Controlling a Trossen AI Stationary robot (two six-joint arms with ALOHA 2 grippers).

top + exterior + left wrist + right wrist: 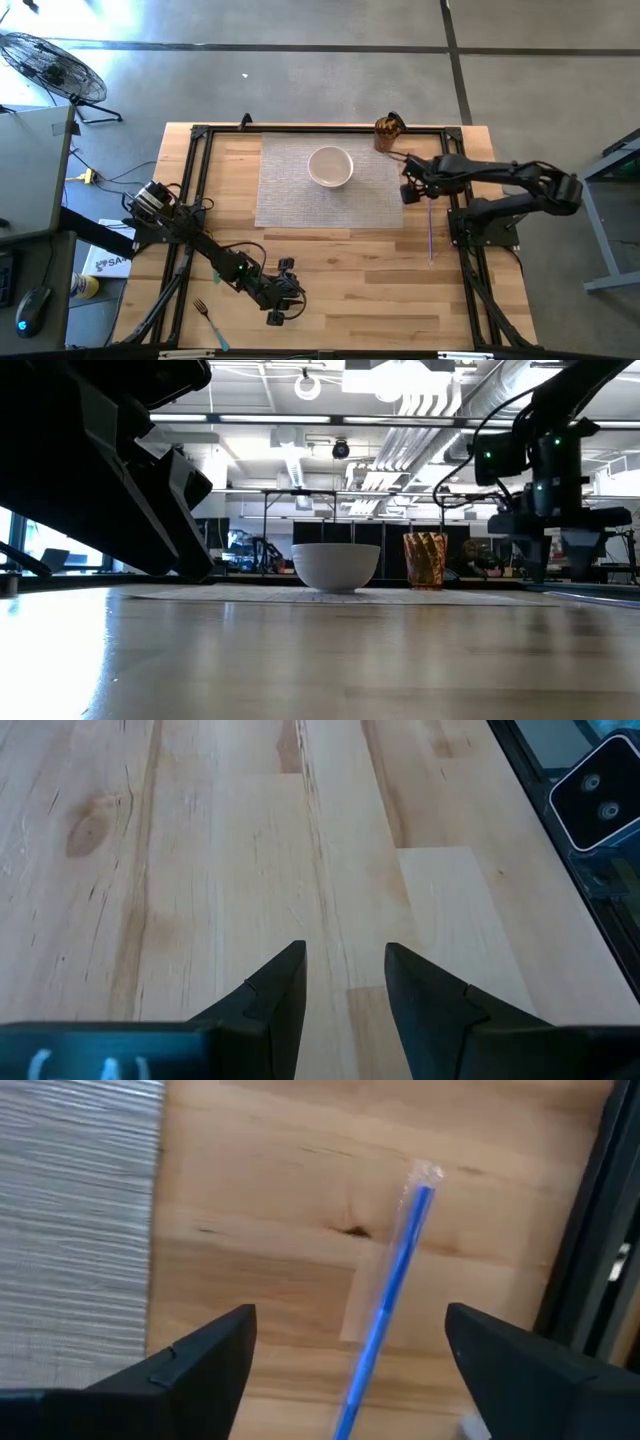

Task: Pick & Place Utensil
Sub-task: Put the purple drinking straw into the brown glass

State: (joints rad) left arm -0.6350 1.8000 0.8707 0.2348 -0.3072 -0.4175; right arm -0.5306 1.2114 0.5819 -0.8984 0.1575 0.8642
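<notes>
A blue straw in a clear wrapper (430, 232) lies flat on the wood at the table's right side, right of the grey placemat (300, 195). It also shows in the right wrist view (392, 1290). My right gripper (409, 187) hangs open above the straw's far end, its fingers apart on either side (350, 1320) and touching nothing. A fork with a teal handle (208, 316) lies near the table's near left corner. My left gripper (277, 312) is open and empty over bare wood (345, 955), right of the fork.
A white bowl (330, 166) stands on the placemat, and also shows in the low view (336, 566). An amber cup (388, 131) stands at the far edge, right of the bowl (425, 561). A black metal frame (196, 180) runs around the table.
</notes>
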